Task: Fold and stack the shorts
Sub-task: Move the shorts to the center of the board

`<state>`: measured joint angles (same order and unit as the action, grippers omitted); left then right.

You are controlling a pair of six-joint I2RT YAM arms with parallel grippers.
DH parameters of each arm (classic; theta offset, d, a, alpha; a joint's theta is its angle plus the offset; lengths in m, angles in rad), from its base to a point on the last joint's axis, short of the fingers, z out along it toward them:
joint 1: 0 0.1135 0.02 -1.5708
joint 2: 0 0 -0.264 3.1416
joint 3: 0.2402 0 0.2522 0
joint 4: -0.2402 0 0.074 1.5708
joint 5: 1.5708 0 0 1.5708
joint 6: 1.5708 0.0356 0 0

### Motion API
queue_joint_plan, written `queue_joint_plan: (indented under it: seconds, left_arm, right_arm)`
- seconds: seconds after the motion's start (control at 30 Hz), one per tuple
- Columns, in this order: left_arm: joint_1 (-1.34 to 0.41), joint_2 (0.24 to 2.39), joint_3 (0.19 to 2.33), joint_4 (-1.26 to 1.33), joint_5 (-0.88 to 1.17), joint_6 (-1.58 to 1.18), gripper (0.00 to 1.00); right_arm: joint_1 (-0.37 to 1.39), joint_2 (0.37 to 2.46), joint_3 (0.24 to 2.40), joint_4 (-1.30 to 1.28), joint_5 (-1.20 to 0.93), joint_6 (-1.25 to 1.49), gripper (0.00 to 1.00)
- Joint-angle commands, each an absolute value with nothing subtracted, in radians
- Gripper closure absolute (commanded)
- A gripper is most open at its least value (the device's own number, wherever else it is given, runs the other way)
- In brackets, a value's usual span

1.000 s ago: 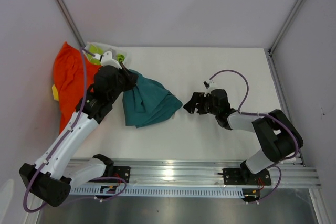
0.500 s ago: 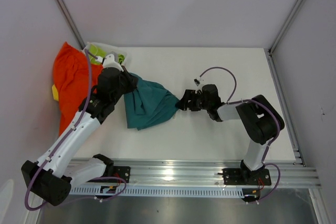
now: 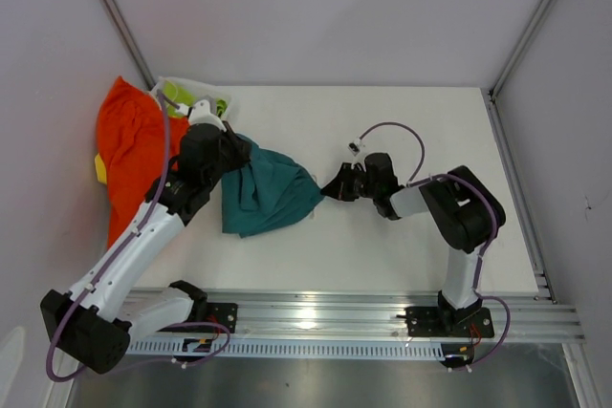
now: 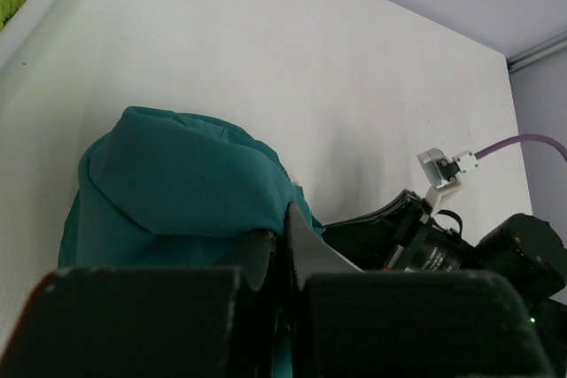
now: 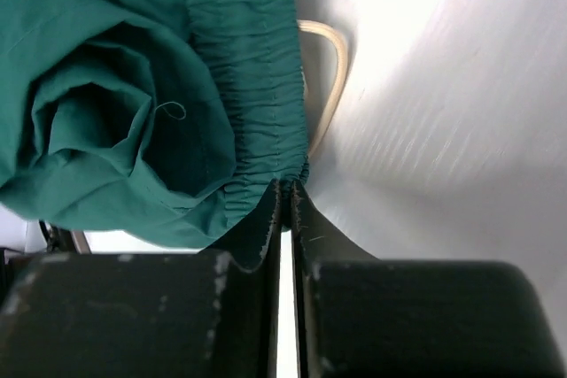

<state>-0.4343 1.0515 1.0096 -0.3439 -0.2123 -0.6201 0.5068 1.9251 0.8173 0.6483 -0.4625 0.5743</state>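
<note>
The teal shorts [image 3: 266,193] hang from my raised left gripper down to the white table between my two arms. My left gripper [image 3: 237,152] is shut on their upper left corner; in the left wrist view the teal shorts [image 4: 173,192] bulge just past the closed jaws of the left gripper [image 4: 282,235]. My right gripper [image 3: 330,188] is shut on the right end of the cloth. In the right wrist view the right gripper [image 5: 285,188] pinches the gathered waistband of the teal shorts [image 5: 252,86], with a white drawstring [image 5: 330,86] looping beside it. The orange shorts [image 3: 129,155] lie at the far left.
A lime-green pair [image 3: 182,97] lies in a white bin [image 3: 206,91] at the back left, and a bit of yellow cloth [image 3: 99,167] peeks out beside the orange shorts. Grey walls close in the table [image 3: 402,121] on three sides. A metal rail [image 3: 316,317] runs along the near edge.
My right gripper moved left to the teal shorts and shut on their waistband. The left arm kept its hold, and the cloth bunched slightly leftward.
</note>
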Motion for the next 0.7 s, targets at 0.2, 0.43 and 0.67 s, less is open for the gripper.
queue_joint_plan:
  seconds: [0.2, 0.43, 0.67]
  left_arm:
    - [-0.332, 1.138, 1.012, -0.314, -0.173, -0.643, 1.0]
    - [-0.216, 1.279, 1.06, -0.295, 0.017, -0.657, 0.66]
    - [-0.187, 1.249, 1.118, -0.282, 0.106, -0.681, 0.01]
  right_arm:
    - [0.502, 1.495, 0.703, 0.526, -0.515, 0.597, 1.0]
    - [0.465, 1.066, 0.703, 0.151, -0.385, 0.515, 1.0]
    - [0.337, 0.867, 0.664, 0.015, -0.357, 0.509, 1.0]
